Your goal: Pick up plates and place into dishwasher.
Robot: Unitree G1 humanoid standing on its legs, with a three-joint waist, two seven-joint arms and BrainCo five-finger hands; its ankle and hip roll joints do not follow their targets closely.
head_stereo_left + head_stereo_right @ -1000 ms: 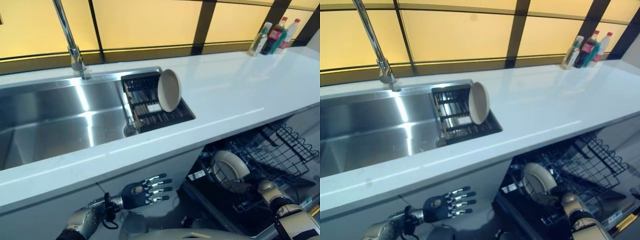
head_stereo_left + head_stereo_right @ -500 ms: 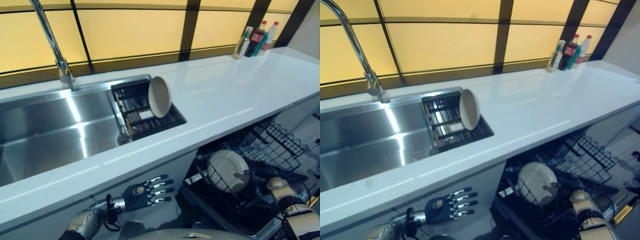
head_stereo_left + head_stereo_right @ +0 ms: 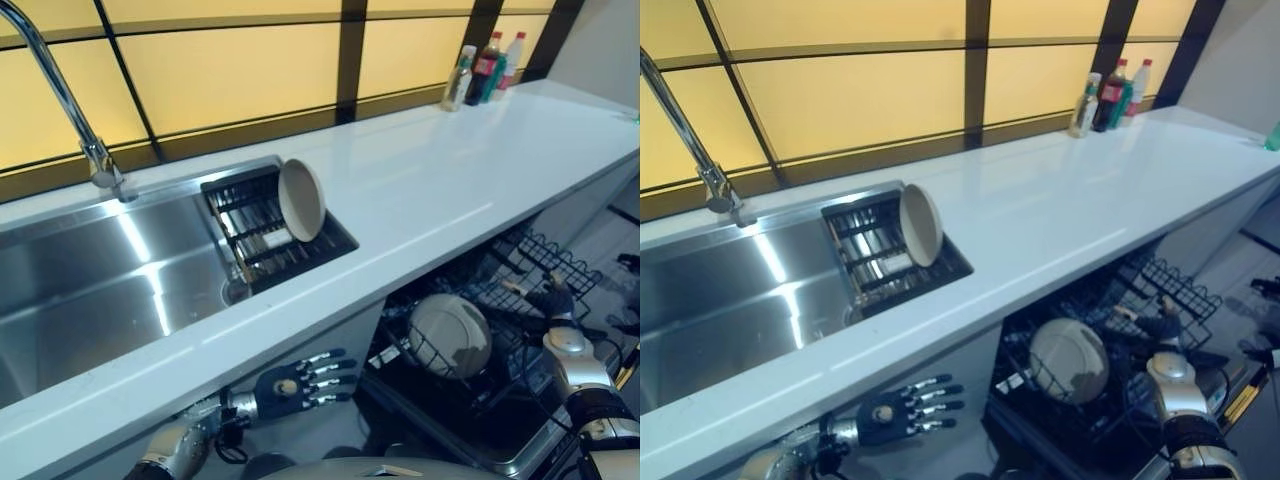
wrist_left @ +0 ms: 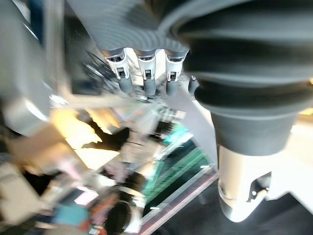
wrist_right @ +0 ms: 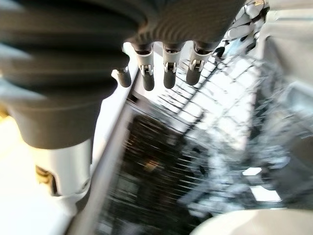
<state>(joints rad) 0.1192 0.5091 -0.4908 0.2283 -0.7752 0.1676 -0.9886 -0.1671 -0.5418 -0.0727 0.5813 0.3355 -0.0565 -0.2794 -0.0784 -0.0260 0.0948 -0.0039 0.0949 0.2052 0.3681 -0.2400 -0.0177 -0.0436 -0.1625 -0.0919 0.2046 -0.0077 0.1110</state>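
2 plates appear: 1 plate (image 3: pixel 301 200) stands on edge in the sink rack (image 3: pixel 262 232); the other (image 3: pixel 450 335) leans in the dishwasher's lower rack (image 3: pixel 520 300). Right hand (image 3: pixel 553 299), fingers straight and empty, hovers beside it. Left hand (image 3: pixel 298 381), fingers spread, hangs below the countertop (image 3: pixel 450 170).

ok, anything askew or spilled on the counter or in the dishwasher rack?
Nothing stands out: one round beige plate stands on edge in the black sink rack, another in the black wire dishwasher rack. No spills.
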